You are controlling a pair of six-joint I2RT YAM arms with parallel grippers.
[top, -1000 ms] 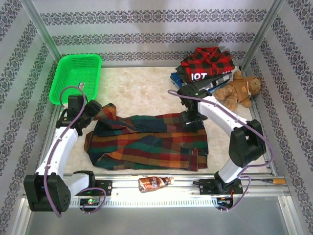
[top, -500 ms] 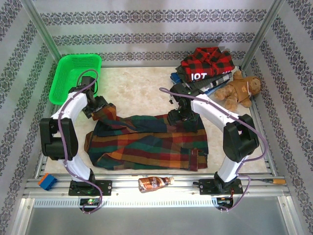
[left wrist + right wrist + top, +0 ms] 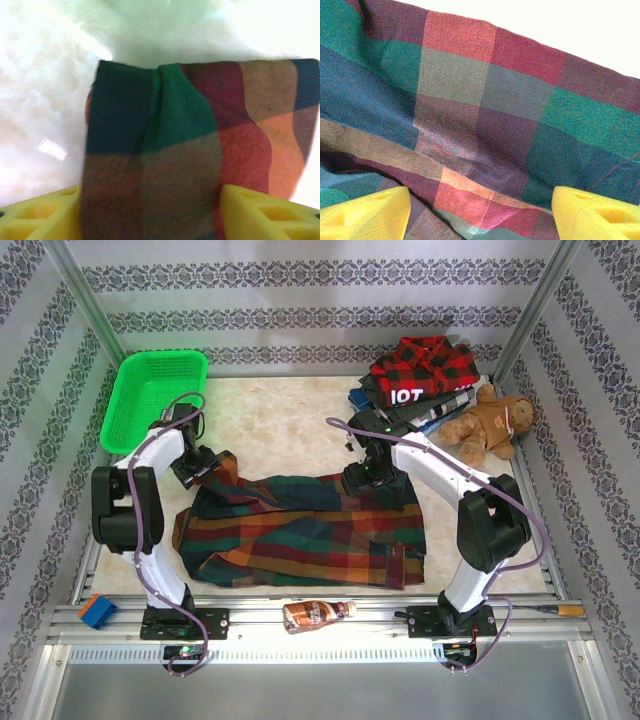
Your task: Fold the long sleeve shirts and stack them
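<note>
Green basket (image 3: 160,392) sits at the tabletop's (image 3: 290,430) far left corner, teddy bear (image 3: 490,426) slumps by the right edge, brown bottle (image 3: 315,614) lies along the near edge, blue block (image 3: 97,610) at the near left corner.
</note>
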